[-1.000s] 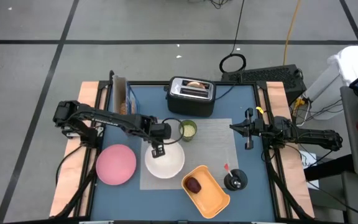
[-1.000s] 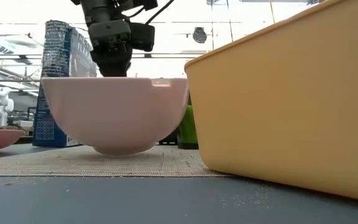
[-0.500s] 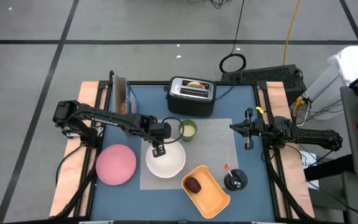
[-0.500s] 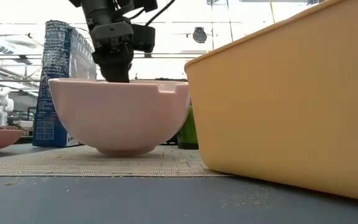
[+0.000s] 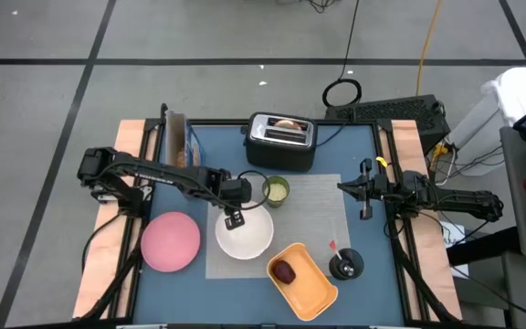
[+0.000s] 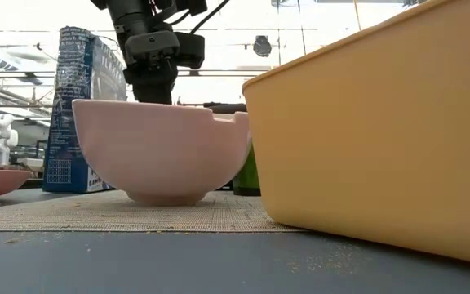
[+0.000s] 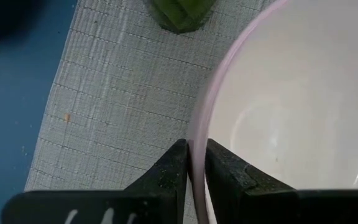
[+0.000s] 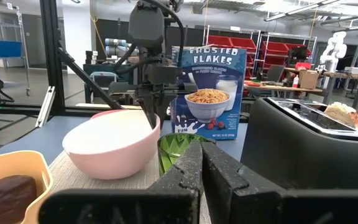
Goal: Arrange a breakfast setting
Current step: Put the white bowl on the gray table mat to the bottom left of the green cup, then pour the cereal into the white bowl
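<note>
A white bowl [image 5: 245, 236], pinkish outside, stands on the grey placemat [image 5: 313, 215]. My left gripper [image 5: 234, 219] is shut on its far-left rim. A pale-green cup [image 5: 276, 190] stands on the placemat just beyond the bowl. The pink plate [image 5: 171, 241] lies on the blue table left of the placemat. A round toasted bread piece [image 5: 288, 123] sticks up from the toaster [image 5: 281, 139]. My right gripper [image 5: 365, 196] waits shut at the table's right side, touching nothing. My left gripper pinches the bowl's rim [image 7: 196, 140], one finger [image 7: 222, 168] inside the bowl and one [image 7: 169, 168] outside. The fingers come from above, pointing steeply down. The bowl's base [image 6: 168, 198] rests on the placemat, and the bowl sits slightly tilted, its left rim higher in the low view.
An orange tray [image 5: 313, 288] with a dark item [image 5: 284, 271] sits at the near edge, partly on the placemat. A small black object [image 5: 345, 265] stands right of it. A cereal box [image 5: 176, 142] stands far left. The toaster fills the far middle.
The bowl has slid a little toward the table's right on the placemat. It has tipped from level to slightly tilted, its left rim now higher. My left gripper has stayed at its rim.
</note>
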